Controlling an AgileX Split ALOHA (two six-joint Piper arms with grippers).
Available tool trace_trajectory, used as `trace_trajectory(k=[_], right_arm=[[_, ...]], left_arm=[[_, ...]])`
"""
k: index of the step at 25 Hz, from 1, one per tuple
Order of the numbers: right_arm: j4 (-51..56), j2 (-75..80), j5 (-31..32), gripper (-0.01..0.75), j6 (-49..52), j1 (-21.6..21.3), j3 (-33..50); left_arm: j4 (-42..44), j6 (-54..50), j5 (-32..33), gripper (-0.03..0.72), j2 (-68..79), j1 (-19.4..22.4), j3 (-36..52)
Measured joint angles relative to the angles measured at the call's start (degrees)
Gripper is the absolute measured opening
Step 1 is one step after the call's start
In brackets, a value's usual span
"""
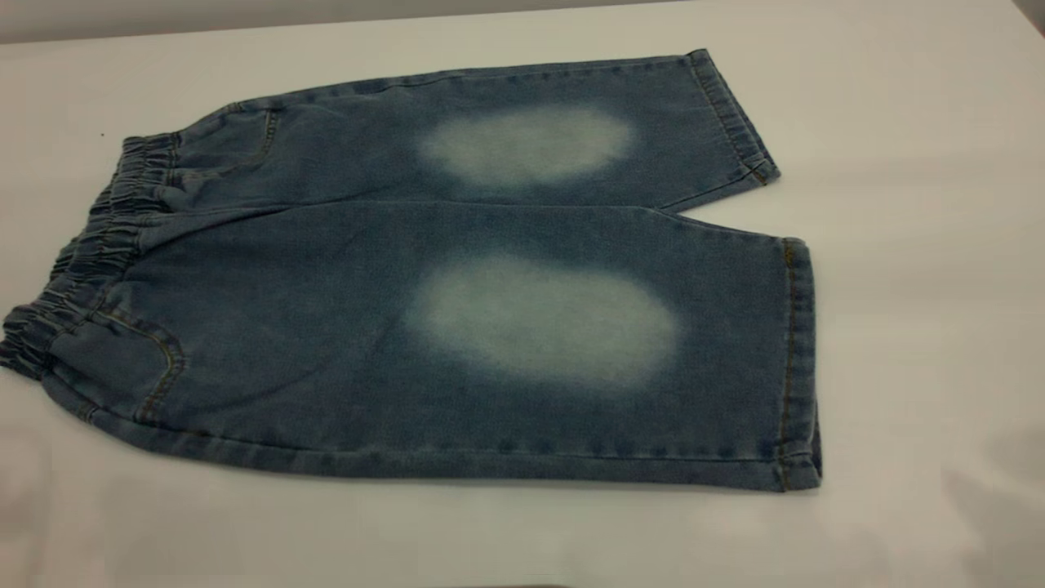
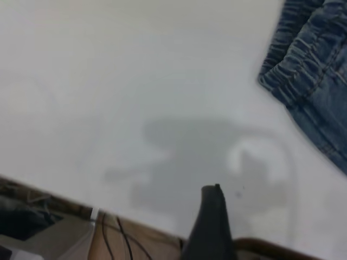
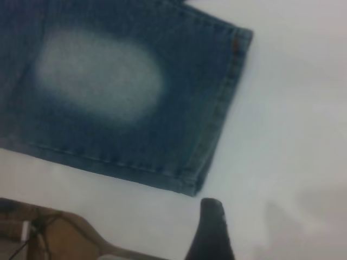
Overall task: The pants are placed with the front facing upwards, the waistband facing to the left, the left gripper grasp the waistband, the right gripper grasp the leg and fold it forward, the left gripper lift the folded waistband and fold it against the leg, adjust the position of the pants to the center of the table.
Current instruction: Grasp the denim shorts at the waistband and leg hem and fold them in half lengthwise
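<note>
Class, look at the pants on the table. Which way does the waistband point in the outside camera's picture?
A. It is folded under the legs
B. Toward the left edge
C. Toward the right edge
B: the gathered waistband lies at the left end of the pants, spread flat, with both leg hems at the right.

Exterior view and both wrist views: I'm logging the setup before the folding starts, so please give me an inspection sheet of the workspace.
Surface: white table, bare around the garment.
Job's things: pants lie flat and unfolded, front up; waistband at the left, both legs pointing right.
Clutter: nothing seen.
Grippers: left claw hangs over bare table short of the waistband; right claw hangs off the near leg's hem corner; neither touches cloth.
Cables: dark wires beyond the table edge.
Surroundings: brown floor past the edge.
</note>
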Motion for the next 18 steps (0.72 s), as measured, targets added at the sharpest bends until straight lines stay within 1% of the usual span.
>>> trace_trajectory(k=[5,9,11,13,18], right_arm=[[11.62,10.03,-5.88,0.490,-10.85,0.00,0.00],[20.06,15.92,-8.23,0.490,-19.13,0.00,-0.20],[23.59,17.88,-8.97,0.490,-22.75,0.00,-0.42],[26.94,19.30,-9.76,0.490,-26.16,0.00,-0.47],[32.18,20.35,-10.80,0.490,-31.96,0.00,-0.47]], left_arm=[[0.15,-0.04,-6.31,0.559,14.57,0.00,-3.29],[-2.35,1.79,-8.25,0.550,24.32,0.00,-6.87],[-4.88,3.90,-8.87,0.544,28.97,0.00,-8.69],[-9.22,6.34,-9.25,0.539,32.88,0.75,-10.33],[-22.51,15.47,-10.52,0.535,41.06,5.59,-12.26]])
